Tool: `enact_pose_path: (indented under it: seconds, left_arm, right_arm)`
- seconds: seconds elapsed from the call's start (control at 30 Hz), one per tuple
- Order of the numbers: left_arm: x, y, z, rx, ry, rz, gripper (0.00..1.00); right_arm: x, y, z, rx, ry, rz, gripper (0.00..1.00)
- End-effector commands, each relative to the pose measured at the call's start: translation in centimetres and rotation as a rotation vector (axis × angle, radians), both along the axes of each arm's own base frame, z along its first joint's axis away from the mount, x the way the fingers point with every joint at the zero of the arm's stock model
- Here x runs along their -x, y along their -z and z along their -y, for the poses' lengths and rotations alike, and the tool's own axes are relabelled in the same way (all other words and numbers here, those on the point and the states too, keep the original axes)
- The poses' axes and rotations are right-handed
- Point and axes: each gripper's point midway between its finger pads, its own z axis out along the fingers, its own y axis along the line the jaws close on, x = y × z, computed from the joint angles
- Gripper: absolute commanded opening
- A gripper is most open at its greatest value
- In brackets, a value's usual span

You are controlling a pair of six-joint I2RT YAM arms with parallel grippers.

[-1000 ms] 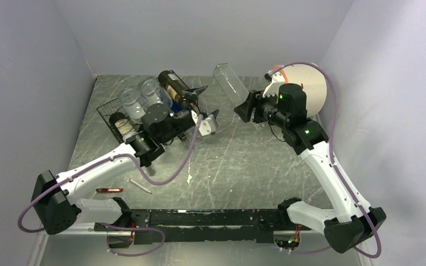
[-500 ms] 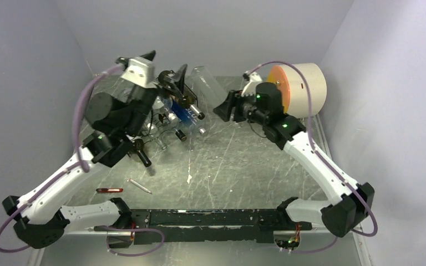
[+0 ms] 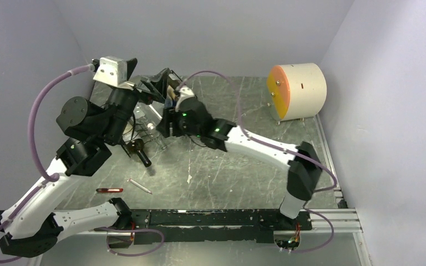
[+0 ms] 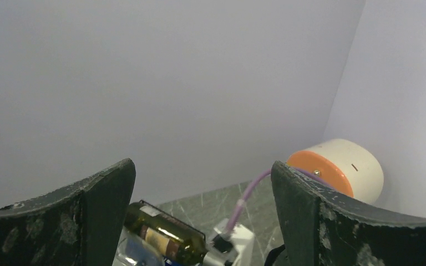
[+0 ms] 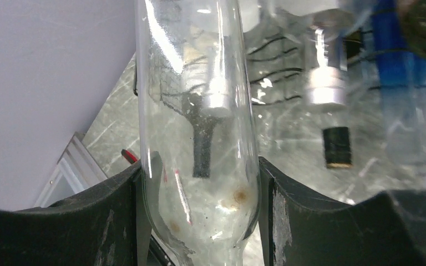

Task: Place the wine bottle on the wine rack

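The left arm (image 3: 39, 194) rears up high from its base, elbow bent, wrist cocked towards the far left of the desk, its hand (image 4: 202, 167) spread wide with nothing between the fingers. The right arm (image 3: 266, 149) stretches low and leftward across the desk, its hand (image 5: 199, 183) clamped either side of a clear bottle (image 5: 194, 111).

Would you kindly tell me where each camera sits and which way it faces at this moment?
Top external: above and behind the bases, looking down on the table; both arms show.
Left wrist: raised, facing the far wall and cream drum; the open left tool frames it.
Right wrist: close in, facing the wine rack through the clear bottle clamped in the right tool.
Shared: top external and left wrist both show the drum.
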Motion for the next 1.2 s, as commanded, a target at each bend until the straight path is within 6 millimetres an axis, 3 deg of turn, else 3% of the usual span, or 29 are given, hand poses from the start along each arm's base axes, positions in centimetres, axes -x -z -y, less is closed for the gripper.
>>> enact_pose_path:
  seconds: [0.0, 0.03, 0.2, 0.37, 0.63, 0.83, 1.17]
  left_arm:
    - [1.4, -0.9, -3.3, 0.057, -0.064, -0.029, 0.96]
    - [1.7, -1.0, -3.8, 0.061, -0.068, -0.033, 0.96]
    - [3.0, -0.8, -5.8, 0.087, -0.083, -0.036, 0.95]
    - [3.6, -0.1, -6.9, 0.081, -0.099, -0.061, 0.95]
    - [4.1, 1.3, -7.9, 0.059, -0.122, -0.095, 0.95]
    - [4.0, 1.9, -7.8, 0.034, -0.125, -0.104, 0.96]
    - [3.9, 2.5, -7.9, 0.022, -0.131, -0.117, 0.96]
  right_arm:
    - [-0.6, -5.5, -5.0, -0.14, 0.057, 0.12, 0.01]
    - [-0.4, -6.0, -6.1, -0.149, 0.056, 0.126, 0.02]
    - [0.2, -4.1, -11.4, -0.112, 0.035, 0.104, 0.04]
    - [-0.3, -0.6, -15.1, -0.059, 0.042, 0.072, 0.07]
    - [-1.7, 1.0, -16.7, -0.053, 0.08, 0.082, 0.13]
    - [-1.6, 4.6, -18.3, -0.007, 0.047, 0.04, 0.19]
    - [-2.0, 6.3, -18.5, 0.001, 0.067, 0.021, 0.52]
